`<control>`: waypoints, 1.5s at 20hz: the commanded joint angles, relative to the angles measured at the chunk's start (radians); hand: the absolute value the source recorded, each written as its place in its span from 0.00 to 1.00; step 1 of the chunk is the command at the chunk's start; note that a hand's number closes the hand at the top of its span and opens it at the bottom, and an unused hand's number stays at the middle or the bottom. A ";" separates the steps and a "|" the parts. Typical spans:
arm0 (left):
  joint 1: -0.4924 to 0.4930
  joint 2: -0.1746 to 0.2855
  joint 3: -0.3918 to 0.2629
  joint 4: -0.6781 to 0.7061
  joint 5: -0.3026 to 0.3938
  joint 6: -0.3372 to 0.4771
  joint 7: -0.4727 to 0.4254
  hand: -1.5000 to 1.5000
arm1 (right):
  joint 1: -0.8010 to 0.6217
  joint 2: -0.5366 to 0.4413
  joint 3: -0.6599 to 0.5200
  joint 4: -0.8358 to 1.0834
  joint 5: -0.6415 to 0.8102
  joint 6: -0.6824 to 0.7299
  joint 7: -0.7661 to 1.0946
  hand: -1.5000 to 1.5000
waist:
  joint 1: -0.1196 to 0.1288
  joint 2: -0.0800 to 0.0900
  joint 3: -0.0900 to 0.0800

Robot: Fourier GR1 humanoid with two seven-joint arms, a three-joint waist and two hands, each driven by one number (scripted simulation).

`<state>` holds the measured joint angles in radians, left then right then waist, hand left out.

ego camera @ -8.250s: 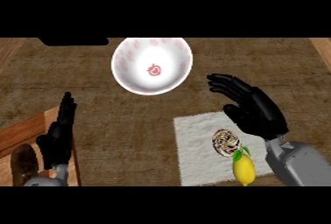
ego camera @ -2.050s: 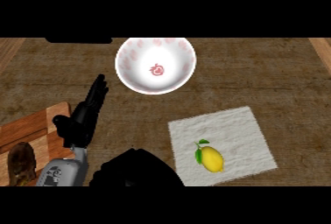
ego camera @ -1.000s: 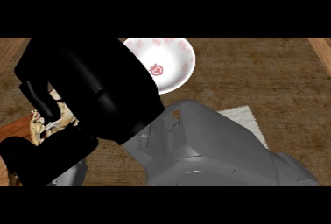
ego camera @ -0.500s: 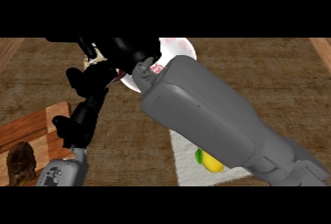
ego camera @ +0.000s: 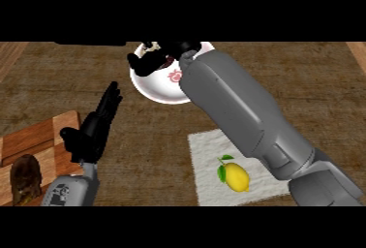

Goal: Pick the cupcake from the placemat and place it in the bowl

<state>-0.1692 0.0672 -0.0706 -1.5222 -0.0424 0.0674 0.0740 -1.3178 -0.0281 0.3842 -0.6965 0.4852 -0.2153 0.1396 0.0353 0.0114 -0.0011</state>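
Over the bowl [ego camera: 160,92]: far rim blocked by the right hand [ego camera: 146,63], curled round the cupcake [ego camera: 150,47]; near rim uncovered. Across the middle, from lower right up to the bowl: grey right forearm [ego camera: 239,116], covering the far corner of the placemat [ego camera: 207,150]. On the placemat, lemon [ego camera: 235,177] just beside the forearm. At left, left hand [ego camera: 91,133], fingers straight, next to a wooden board [ego camera: 36,140] carrying a brown lump [ego camera: 25,178]. Bare counter [ego camera: 314,77] far right, also between left hand and bowl.

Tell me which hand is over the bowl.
The right hand, fingers curled round the cupcake above the bowl; the left hand rests open by the wooden board.
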 commanded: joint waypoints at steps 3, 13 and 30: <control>0.010 -0.002 -0.007 -0.045 0.003 -0.007 0.023 0.50 | 0.013 -0.005 -0.054 0.242 0.031 -0.066 -0.200 1.00 | 0.006 0.001 0.001; 0.002 -0.007 -0.022 -0.016 -0.005 -0.021 0.005 0.50 | -0.007 -0.012 -0.183 0.439 -0.100 0.187 -0.377 0.00 | 0.030 0.014 0.001; -0.008 -0.007 0.004 -0.015 -0.002 -0.012 0.028 0.50 | -0.076 -0.078 -0.488 0.434 -0.352 0.252 -0.474 0.00 | -0.004 0.000 0.001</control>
<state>-0.1511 0.0515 -0.0793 -1.5472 -0.0522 0.0641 0.0829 -1.3642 -0.0762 -0.0474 -0.2699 0.1851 -0.0294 -0.3645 0.0380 0.0128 -0.0001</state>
